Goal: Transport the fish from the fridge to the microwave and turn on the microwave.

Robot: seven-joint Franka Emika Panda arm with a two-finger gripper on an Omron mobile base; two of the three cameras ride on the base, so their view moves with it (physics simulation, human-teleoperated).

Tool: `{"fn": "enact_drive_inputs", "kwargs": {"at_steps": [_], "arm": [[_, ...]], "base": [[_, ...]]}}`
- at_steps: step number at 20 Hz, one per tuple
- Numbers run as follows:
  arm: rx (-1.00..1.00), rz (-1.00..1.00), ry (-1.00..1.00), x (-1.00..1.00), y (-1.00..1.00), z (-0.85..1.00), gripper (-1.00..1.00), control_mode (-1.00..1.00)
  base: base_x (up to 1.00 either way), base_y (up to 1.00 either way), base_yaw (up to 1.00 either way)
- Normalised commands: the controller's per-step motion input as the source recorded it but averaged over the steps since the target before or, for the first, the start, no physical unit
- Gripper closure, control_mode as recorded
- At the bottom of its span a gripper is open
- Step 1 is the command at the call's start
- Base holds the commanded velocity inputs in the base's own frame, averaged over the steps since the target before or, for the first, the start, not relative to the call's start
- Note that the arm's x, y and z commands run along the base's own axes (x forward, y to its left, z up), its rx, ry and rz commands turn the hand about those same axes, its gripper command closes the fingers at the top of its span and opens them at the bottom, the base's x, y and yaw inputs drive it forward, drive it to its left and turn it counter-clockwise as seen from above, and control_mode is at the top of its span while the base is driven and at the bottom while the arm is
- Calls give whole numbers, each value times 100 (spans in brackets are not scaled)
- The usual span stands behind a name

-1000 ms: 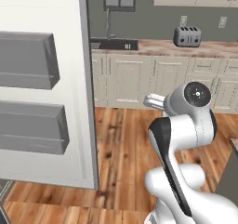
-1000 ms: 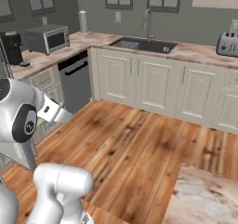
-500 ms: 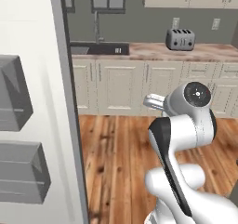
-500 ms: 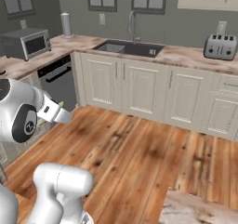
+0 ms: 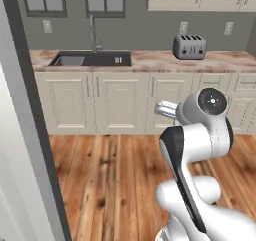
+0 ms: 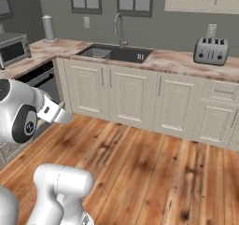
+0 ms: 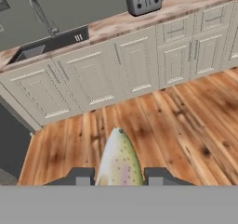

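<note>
So we're holding the fish (image 7: 119, 159) right between the end effector (image 7: 120, 175) fingers, clamped snug around its body with the head poking out over the wood floor (image 7: 186, 121). We're facing the cream cabinets (image 7: 135, 62) under the counter (image 7: 116, 25), with the sink (image 5: 90, 60) and toaster (image 5: 189, 47) sitting on top. Off at the far left of the right base view, the microwave (image 6: 11, 49) is sitting on the side counter.
</note>
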Motion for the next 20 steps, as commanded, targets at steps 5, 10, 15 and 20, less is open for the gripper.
{"fn": "enact_drive_inputs", "kwargs": {"at_steps": [5,10,15,20], "arm": [[0,0,0,0,0,0,100,100],[0,0,0,0,0,0,100,100],[0,0,0,0,0,0,100,100],[0,0,0,0,0,0,100,100]], "base": [[65,-33,-12],[64,-30,-15],[63,-31,-15],[58,-32,-18]]}}
